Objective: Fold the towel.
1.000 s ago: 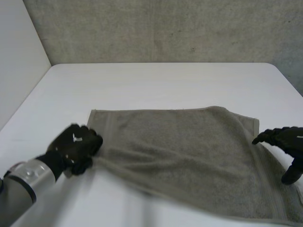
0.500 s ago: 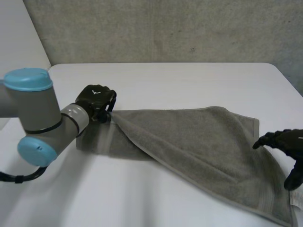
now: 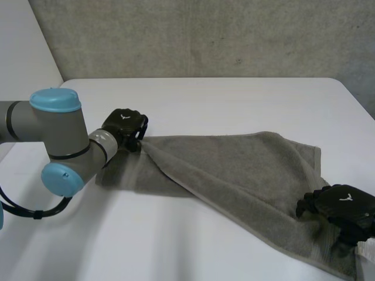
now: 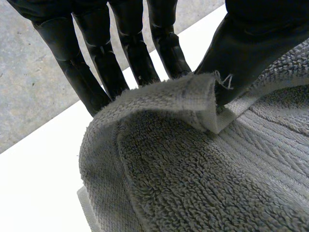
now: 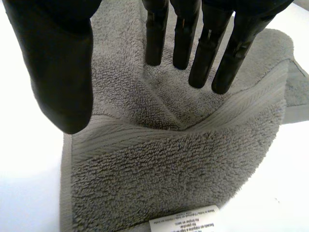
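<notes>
Midway across a white table (image 3: 222,99), a grey towel (image 3: 246,170) lies stretched between two black robot hands, its far edge running roughly level and its near edge slanting from the far left down toward the near right. The left hand (image 3: 125,127), at the end of a grey arm with light-blue caps (image 3: 55,100), holds the towel's near-left corner clear of the tabletop. Seen from the left wrist, that hand's thumb (image 4: 251,48) presses a doubled-over strip of the hemmed edge against the straight fingers (image 4: 96,72), so the corner is firmly pinched, and the cloth curls over in a loose fold beneath the palm. The right hand (image 3: 341,209) sits on the towel's near-right corner. Seen from the right wrist, its fingers (image 5: 203,48) are straight and close together, with their tips down at the cloth. Its thumb (image 5: 63,67) is spread well apart from them and grips nothing, so this hand is open rather than closed on the fabric. A ridge of bunched cloth runs out from under those fingertips along the woven border band. A white printed label (image 5: 188,223) lies at the towel's edge near the heel of the right hand. A grey concrete-like wall (image 3: 205,35) stands behind the table.
</notes>
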